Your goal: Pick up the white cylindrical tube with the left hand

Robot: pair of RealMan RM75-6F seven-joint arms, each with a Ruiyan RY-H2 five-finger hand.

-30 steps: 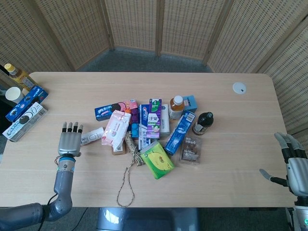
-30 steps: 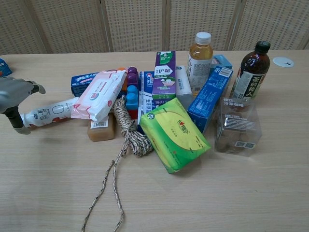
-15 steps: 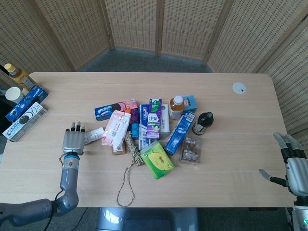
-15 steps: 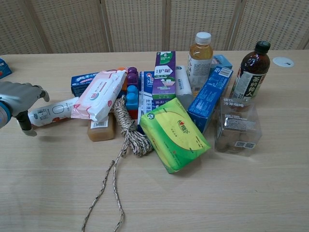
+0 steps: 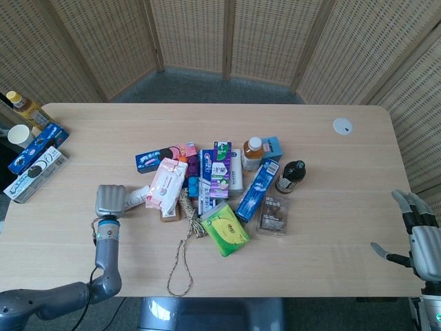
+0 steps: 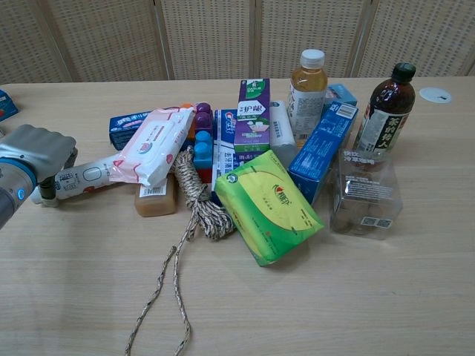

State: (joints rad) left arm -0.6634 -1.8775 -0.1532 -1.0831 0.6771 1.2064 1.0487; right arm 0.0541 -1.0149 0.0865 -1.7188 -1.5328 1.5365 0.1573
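Note:
The white cylindrical tube (image 5: pixel 138 196) (image 6: pixel 93 176) lies flat on the table at the left edge of the pile. Its right end is tucked under a pink wipes pack (image 5: pixel 166 183) (image 6: pixel 152 144). My left hand (image 5: pixel 110 200) (image 6: pixel 37 148) sits over the tube's left end with the fingers curled down around it and the thumb below. That end is hidden by the hand. My right hand (image 5: pixel 420 238) hangs off the table's right edge, fingers apart and holding nothing.
Right of the tube are a brown block (image 6: pixel 156 199), a coiled rope (image 6: pixel 197 196), a green packet (image 6: pixel 271 208), boxes and two bottles (image 6: pixel 308 85). Cookie boxes (image 5: pixel 38 148) and a cup (image 5: pixel 18 134) stand at the far left edge.
The left hand lowered onto the tube's left end, and its straight fingers have curled closed around it. The right hand has not moved.

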